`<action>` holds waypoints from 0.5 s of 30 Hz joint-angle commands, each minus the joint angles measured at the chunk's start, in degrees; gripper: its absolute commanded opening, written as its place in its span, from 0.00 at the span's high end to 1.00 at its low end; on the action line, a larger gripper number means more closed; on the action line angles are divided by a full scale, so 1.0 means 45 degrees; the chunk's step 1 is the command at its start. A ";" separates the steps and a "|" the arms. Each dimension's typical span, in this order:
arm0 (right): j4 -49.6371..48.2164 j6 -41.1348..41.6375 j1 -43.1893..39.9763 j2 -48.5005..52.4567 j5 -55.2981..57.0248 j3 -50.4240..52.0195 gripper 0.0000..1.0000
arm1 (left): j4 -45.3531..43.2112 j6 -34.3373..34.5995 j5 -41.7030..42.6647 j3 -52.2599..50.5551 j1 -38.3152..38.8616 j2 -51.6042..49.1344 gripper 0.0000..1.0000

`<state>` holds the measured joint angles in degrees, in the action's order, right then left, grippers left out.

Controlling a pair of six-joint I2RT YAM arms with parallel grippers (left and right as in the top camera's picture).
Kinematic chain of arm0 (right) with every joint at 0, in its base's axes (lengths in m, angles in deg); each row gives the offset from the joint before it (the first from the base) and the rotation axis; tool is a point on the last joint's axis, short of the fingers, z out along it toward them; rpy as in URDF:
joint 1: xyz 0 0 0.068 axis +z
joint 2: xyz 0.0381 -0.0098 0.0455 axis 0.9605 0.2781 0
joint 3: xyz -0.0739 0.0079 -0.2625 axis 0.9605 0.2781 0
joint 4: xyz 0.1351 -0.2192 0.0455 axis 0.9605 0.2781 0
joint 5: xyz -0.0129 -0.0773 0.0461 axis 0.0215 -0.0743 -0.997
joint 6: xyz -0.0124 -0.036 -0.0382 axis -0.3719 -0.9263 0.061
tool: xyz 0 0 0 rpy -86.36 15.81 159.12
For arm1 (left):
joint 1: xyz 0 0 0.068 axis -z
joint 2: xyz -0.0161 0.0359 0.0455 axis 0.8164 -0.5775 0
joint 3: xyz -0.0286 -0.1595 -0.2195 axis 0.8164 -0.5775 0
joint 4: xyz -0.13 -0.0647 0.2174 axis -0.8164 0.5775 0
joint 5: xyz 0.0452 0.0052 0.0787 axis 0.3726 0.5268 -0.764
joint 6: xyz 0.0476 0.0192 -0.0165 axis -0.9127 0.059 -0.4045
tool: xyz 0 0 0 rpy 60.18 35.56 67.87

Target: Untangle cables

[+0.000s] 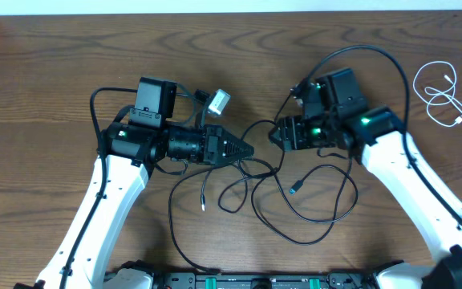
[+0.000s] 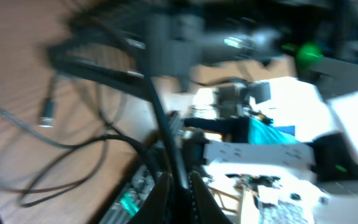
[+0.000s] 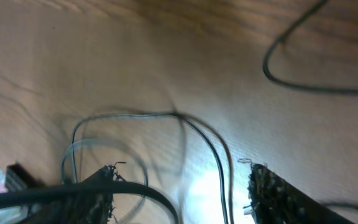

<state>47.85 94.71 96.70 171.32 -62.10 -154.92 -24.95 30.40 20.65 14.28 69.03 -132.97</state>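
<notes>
**Item 1 – blk cables** point(image 1: 263, 170): several thin cords lying loose on the desk point(image 1: 54, 64), mid-front, between the two arms. Strands cross and overlap in a cluster of loops at ctr. One big loop sags toward the front edge, R of ctr. Free ends seen: one w/ small metal plug point(image 1: 203, 205), front-L of the tangle; one w/ bluish plug point(image 1: 295, 189), near the big loop.

**Item 2 – wht cable** point(image 1: 443, 95): short, in a few loose loops at the back-R of the desk, well apart from the blk tangle and from both arms. Plug ends too small to tell type.

**Item 3 – left jaws**: on L arm point(image 1: 111, 201), pointing R, at the tangle's L edge. Clenched on a blk strand. Wrist view (blurred) shows the strand running down between the fingertips point(image 2: 161, 196).

**Item 4 – right jaws**: on R arm point(image 1: 407, 177), facing L, at the tangle's back-R edge. Released, standing wide, gripping nothing. Wrist view shows blk strands on the desk under the gap between the fingers point(image 3: 278, 193). Contact w/ them can't be told.

**Item 5 – small grey-wht block** point(image 1: 217, 100): just behind the L arm's wrist. Can't tell what it is.
</notes>
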 commanded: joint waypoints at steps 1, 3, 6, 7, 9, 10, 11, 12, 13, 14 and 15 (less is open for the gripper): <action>-0.0549 0.0126 0.0335 0.0583 0.0617 0.0097 0.36 | -0.0049 -0.0233 0.1919 0.0151 -0.0019 -0.0063 0.93; -0.0738 0.0146 0.0389 0.0899 0.1734 0.0097 0.39 | -0.0039 -0.0223 0.1991 0.0151 -0.0019 -0.0063 0.93; -0.0452 0.0933 0.0243 0.1234 0.4323 0.0097 0.41 | -0.0029 -0.0223 0.1991 0.0151 -0.0019 -0.0063 0.93; -0.0330 0.1122 0.0155 0.1248 0.4915 0.0097 0.41 | -0.0029 -0.0219 0.1996 0.0151 -0.0019 -0.0063 0.93; -0.0170 0.1229 -0.0165 0.1273 0.6324 0.0097 0.42 | -0.0024 -0.0219 0.1996 0.0151 -0.0019 -0.0029 0.92; -0.0155 0.1229 -0.0277 0.1273 0.6664 0.0097 0.42 | -0.0024 -0.0214 0.1996 0.0151 -0.0019 -0.0005 0.93; -0.0141 0.1229 -0.0408 0.1273 0.7023 0.0097 0.42 | -0.0024 -0.0219 0.1996 0.0151 -0.0024 0.0015 0.92; -0.0126 0.1224 -0.0563 0.1273 0.7461 0.0097 0.42 | -0.0024 -0.0219 0.1996 0.0151 -0.0024 0.0049 0.92; -0.0097 0.1224 -0.0719 0.1273 0.7975 0.0097 0.43 | -0.0024 -0.0219 0.1991 0.0151 -0.0024 0.0073 0.93; -0.0078 0.1224 -0.0835 0.1273 0.8325 0.0097 0.44 | -0.0024 -0.0219 0.1991 0.0151 -0.0024 0.0092 0.93; -0.0044 0.1224 -0.1015 0.1273 0.8806 0.0097 0.44 | -0.0024 -0.0219 0.1991 0.0151 -0.0024 0.0112 0.93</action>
<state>47.18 98.47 95.70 176.48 -39.05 -154.92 -25.08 30.40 24.91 14.28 69.03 -133.65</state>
